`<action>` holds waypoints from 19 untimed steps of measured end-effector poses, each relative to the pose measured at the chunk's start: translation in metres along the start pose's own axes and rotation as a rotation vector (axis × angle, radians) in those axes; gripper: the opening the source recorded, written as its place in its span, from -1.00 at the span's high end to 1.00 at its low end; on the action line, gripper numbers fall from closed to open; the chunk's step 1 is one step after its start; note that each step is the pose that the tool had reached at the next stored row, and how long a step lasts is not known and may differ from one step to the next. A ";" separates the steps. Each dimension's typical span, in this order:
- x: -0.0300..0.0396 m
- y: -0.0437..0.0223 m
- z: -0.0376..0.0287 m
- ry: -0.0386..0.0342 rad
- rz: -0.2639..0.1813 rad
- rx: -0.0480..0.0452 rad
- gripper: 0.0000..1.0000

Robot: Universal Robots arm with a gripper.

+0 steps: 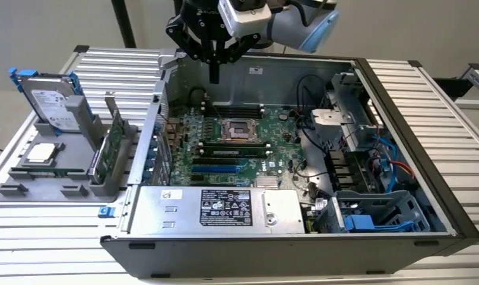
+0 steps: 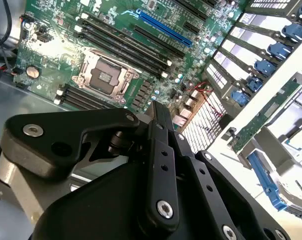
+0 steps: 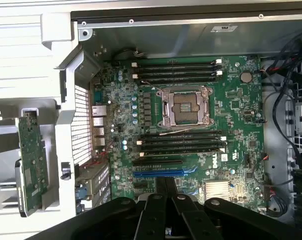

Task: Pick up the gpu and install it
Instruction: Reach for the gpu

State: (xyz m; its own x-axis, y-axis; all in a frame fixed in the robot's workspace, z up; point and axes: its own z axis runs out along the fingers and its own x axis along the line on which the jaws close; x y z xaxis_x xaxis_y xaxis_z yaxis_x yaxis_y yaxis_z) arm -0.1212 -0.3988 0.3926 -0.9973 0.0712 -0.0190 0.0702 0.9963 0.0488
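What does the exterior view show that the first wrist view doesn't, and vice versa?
The exterior view takes in the silver hard drive with blue rails and the grey metal power supply box. The first wrist view adds a clearer look at the round silver coin battery, which appears smaller from outside. Both share the green motherboard, the green gpu card standing in its grey holder, and the black gripper over the dark case, holding nothing.
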 end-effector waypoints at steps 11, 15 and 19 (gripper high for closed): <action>0.0024 -0.0001 -0.0010 0.0001 0.000 0.0002 1.00; 0.0072 -0.0005 -0.0009 -0.0001 0.000 0.0000 1.00; 0.0111 -0.0008 -0.0011 -0.0001 0.000 0.0000 1.00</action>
State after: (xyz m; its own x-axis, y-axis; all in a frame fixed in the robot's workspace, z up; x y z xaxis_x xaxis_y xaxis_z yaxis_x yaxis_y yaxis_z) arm -0.1323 -0.3988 0.3934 -0.9973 0.0712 -0.0191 0.0702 0.9963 0.0487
